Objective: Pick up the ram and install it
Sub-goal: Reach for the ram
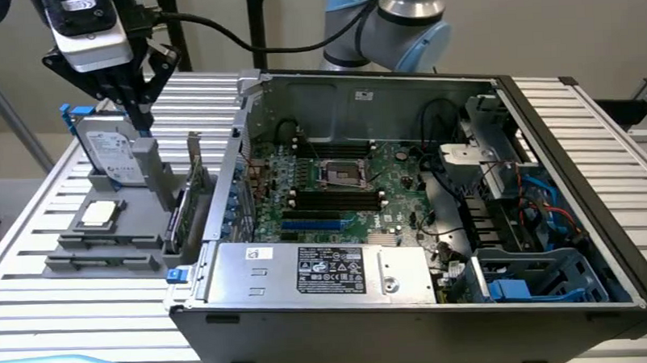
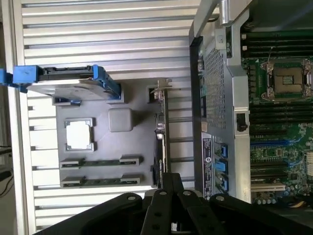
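Two ram sticks (image 1: 103,259) lie flat in the gray holder (image 1: 131,224) at the exterior view's lower left, well apart from the gripper (image 1: 141,115). It hangs at upper left over the hard drive (image 1: 113,152), fingertips together, holding nothing. The open computer case (image 1: 415,323) sits to the right. In the wrist view, the ram sticks (image 2: 100,161) lie side by side next to the processor chip (image 2: 79,133), and the gripper (image 2: 171,183) is closed and empty.

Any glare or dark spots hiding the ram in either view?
Wrist view: no glare on the ram; the processor beside it blows out white, and the gripper is a near-black silhouette. Exterior view: soft even light, no hard shadow over the motherboard.
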